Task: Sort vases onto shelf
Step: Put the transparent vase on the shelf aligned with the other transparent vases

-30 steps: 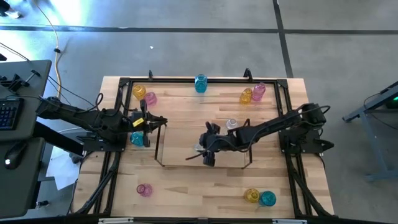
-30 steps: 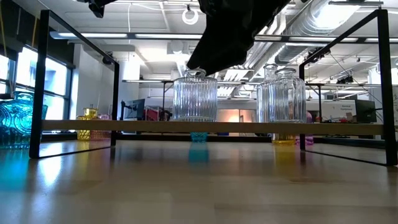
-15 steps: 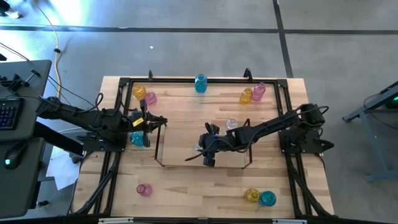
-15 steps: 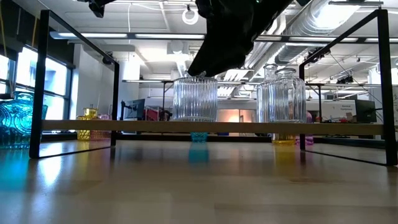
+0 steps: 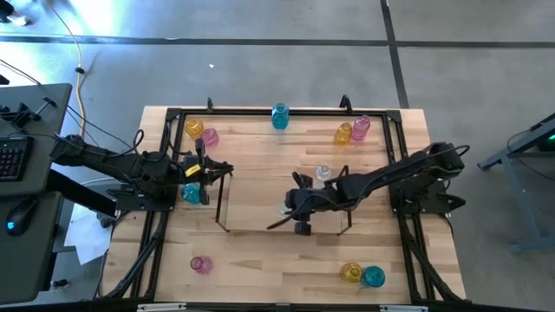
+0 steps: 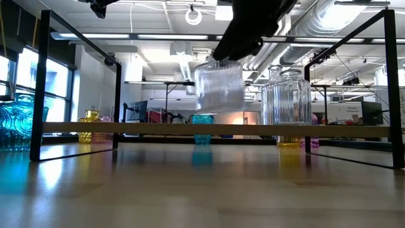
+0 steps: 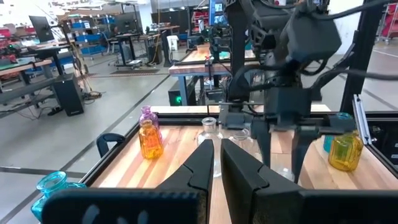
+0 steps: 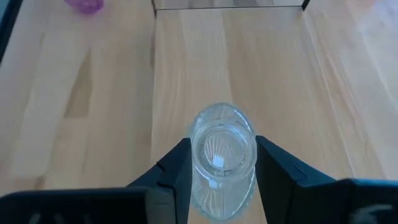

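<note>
My right gripper is shut on a clear ribbed vase above the shelf, a low see-through surface on dark wire end frames. A second clear vase stands on its base on the shelf's right part. My left gripper waits shut and empty at the shelf's left end, beside a teal vase. Coloured vases stand around the table: yellow and pink at the far left, teal at the far middle. My right gripper pinches the clear vase's upper part between its two fingers, one on each side. The fingers come from above, pointing down. The vase hangs below them, about upright, its base lifted clear of the shelf surface.
A black metal frame borders the table. Yellow and pink vases stand at the far right, a pink one at the near left, yellow and teal at the near right.
My right gripper has gone up and a little toward the table's right and near edges with the clear vase. The vase stood on the shelf surface before and now hangs clear above it.
</note>
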### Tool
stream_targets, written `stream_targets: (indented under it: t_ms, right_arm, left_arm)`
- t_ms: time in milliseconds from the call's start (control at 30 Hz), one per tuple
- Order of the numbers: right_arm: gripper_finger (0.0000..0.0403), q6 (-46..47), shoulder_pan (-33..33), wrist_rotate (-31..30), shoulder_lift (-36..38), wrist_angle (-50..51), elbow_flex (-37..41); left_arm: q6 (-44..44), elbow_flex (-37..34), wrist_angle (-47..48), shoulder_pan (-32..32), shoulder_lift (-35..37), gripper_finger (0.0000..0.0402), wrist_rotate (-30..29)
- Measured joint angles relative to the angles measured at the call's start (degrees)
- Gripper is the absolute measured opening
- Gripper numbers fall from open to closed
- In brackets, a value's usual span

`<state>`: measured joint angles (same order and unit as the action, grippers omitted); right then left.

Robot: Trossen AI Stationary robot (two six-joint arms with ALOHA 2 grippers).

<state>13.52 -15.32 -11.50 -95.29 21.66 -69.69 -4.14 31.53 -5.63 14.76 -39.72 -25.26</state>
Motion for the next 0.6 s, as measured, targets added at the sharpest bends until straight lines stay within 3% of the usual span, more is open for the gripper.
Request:
stream_targets:
  t_ms: [300, 600]
  right_arm:
    - [0.0115, 1.62, -4.07, -1.11, 5.63, 11.34, 0.50]
    - [0.0115, 5.59, -6.45, -3.45, 5.73, 18.49, 1.85]
  left_arm:
    - [0.02, 0.00, 0.17, 0.00, 0.00, 0.0019, 0.00]
    - [0.03, 0.00, 0.17, 0.00, 0.00, 0.0019, 0.00]
